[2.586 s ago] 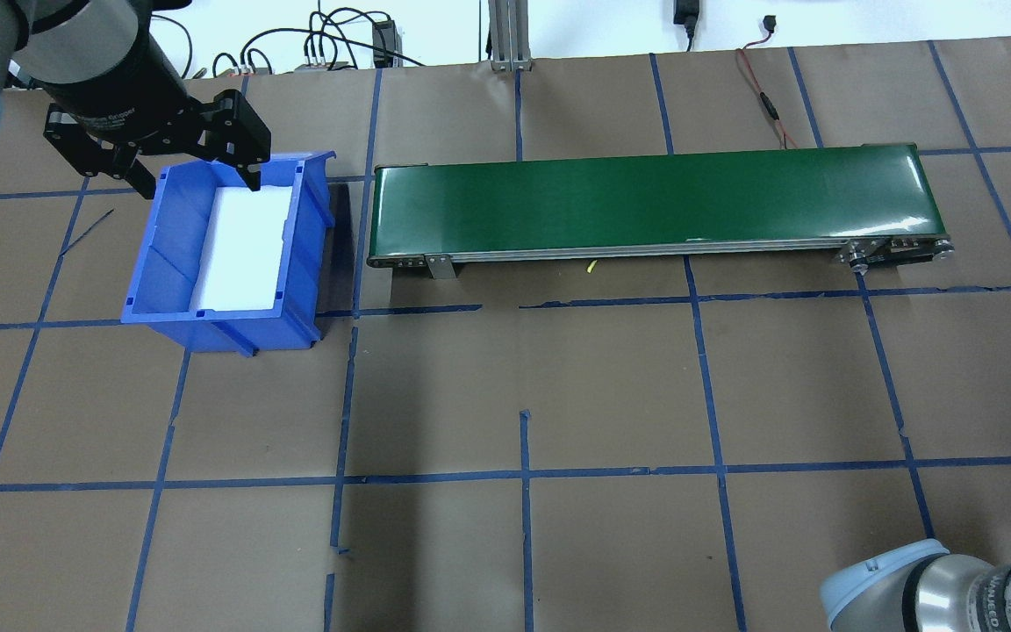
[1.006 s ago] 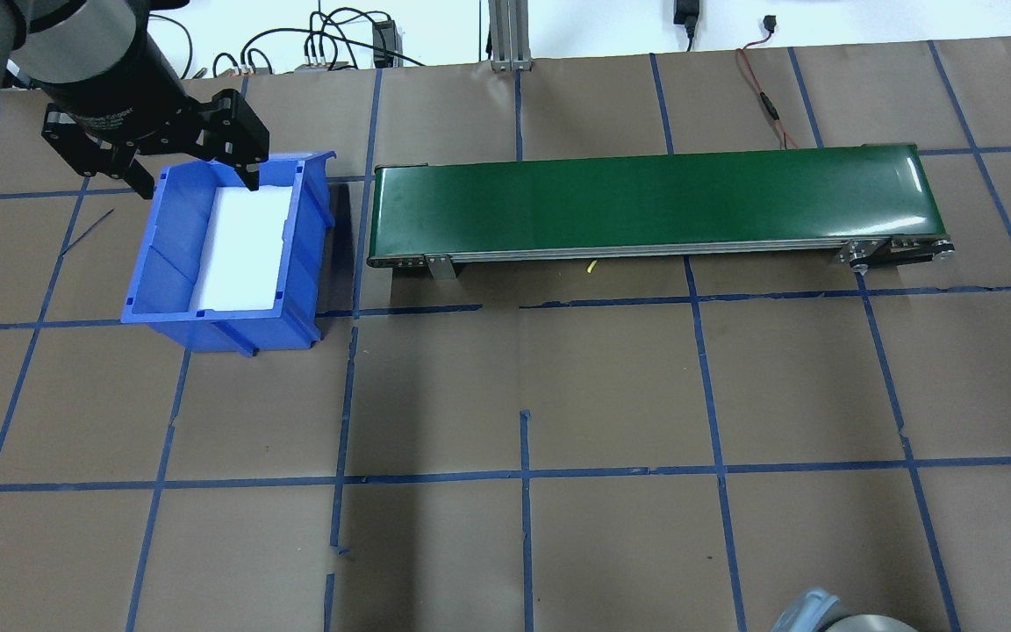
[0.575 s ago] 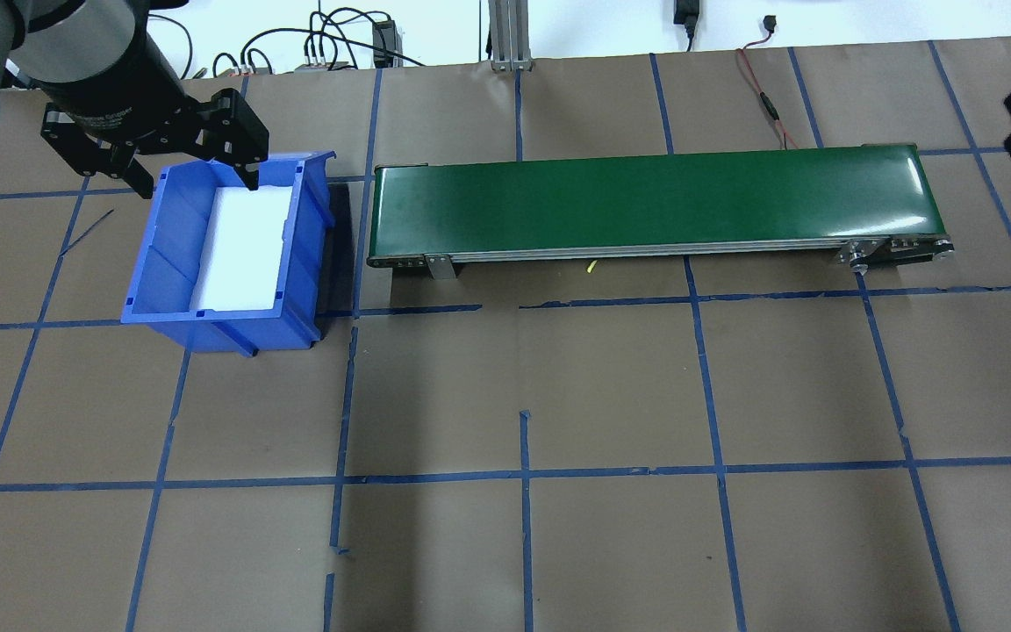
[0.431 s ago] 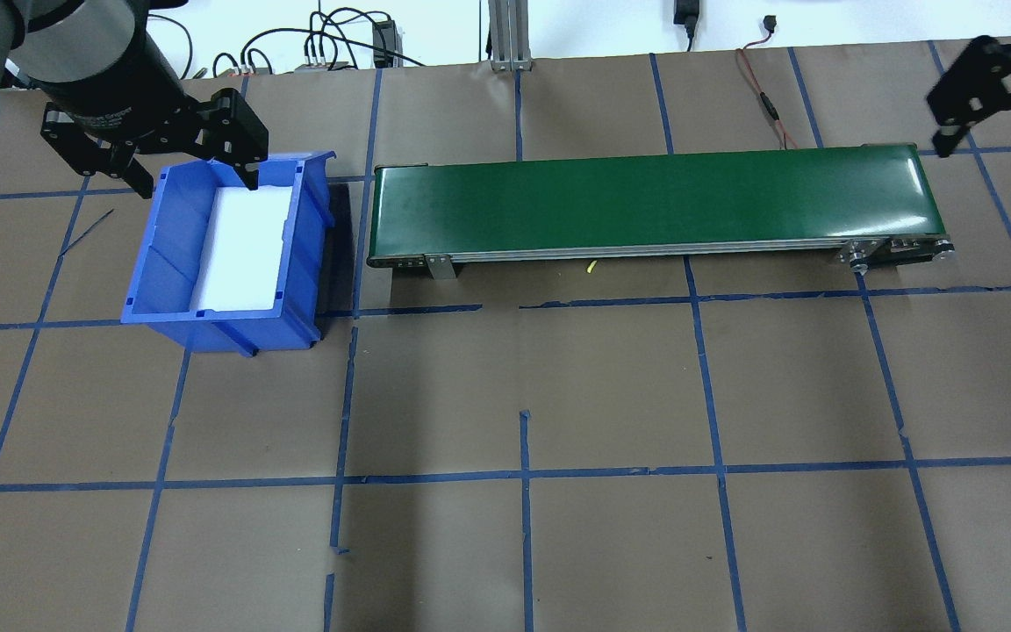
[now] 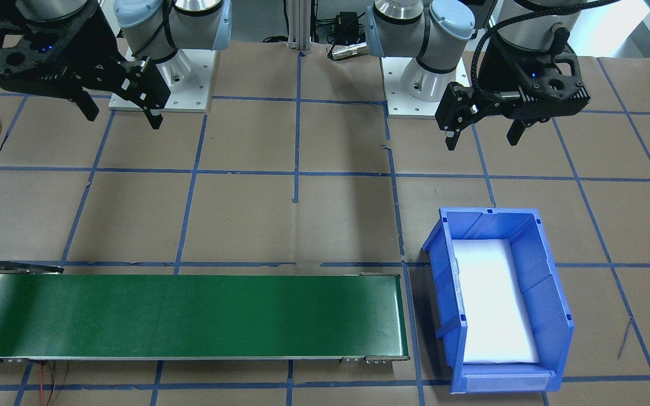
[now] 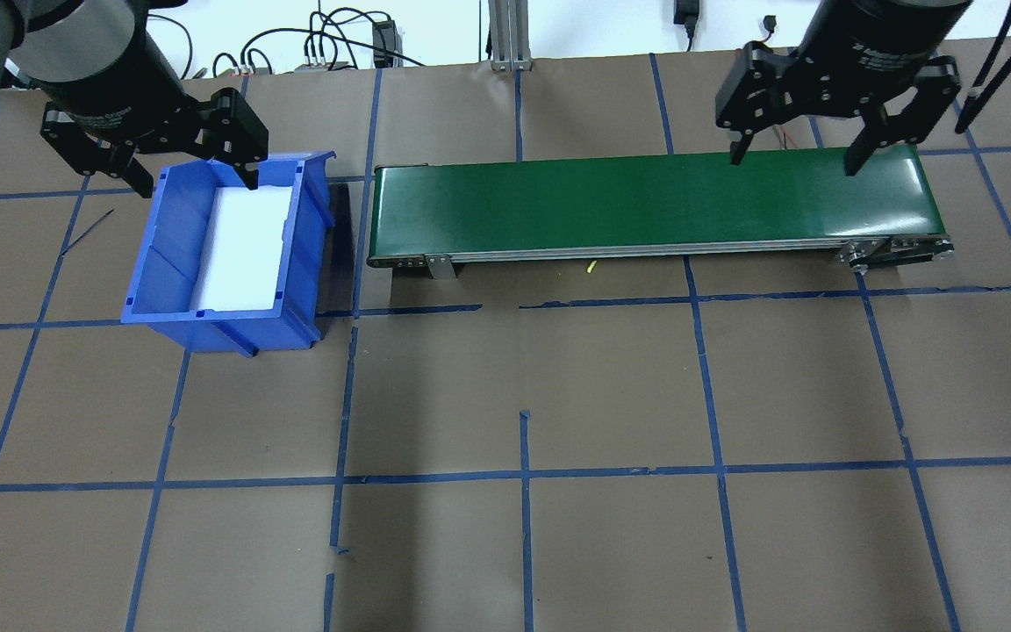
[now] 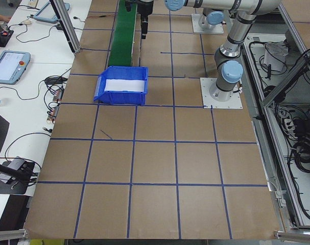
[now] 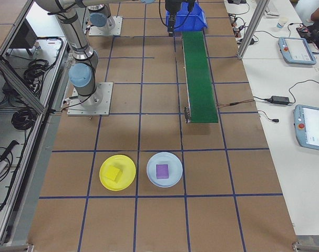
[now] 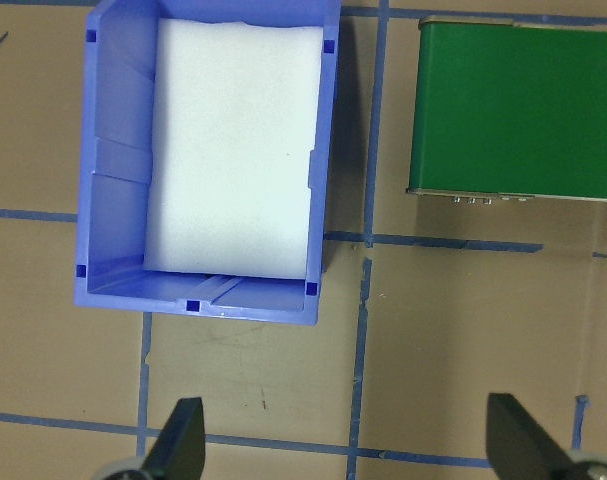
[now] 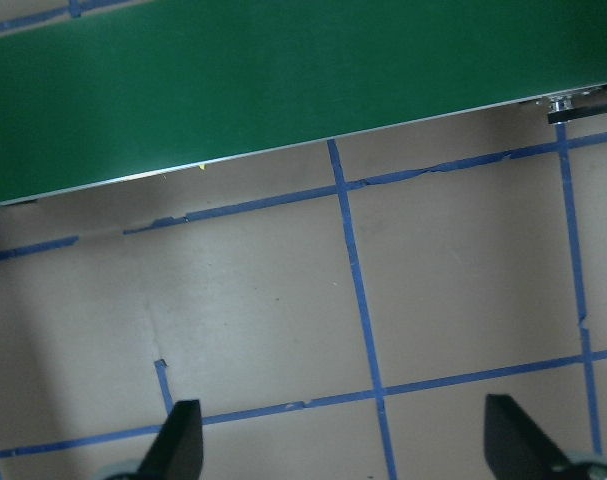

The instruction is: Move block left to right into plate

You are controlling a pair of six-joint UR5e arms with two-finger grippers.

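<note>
Since ~0.4 s ago my right gripper (image 6: pixel 792 158) swung in over the long green conveyor belt (image 6: pixel 646 206); jaws spread, empty. Left gripper (image 6: pixel 194 184) unchanged, spread over the blue rectangular plastic bin (image 6: pixel 308 263), empty. Small yellow cube block (image 8: pixel 113 174) already sits on the round yellow plastic plate (image 8: pixel 126 181). Prob light, rigid; grip flat opposite sides.

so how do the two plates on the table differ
The yellow plate carries a yellow block; the pale blue plate carries a purple block. In the exterior right view the yellow plate sits nearer the robot's side, the pale blue plate nearer the conveyor line. Both are round, look similar in size and sit side by side, each holding one block.
</note>
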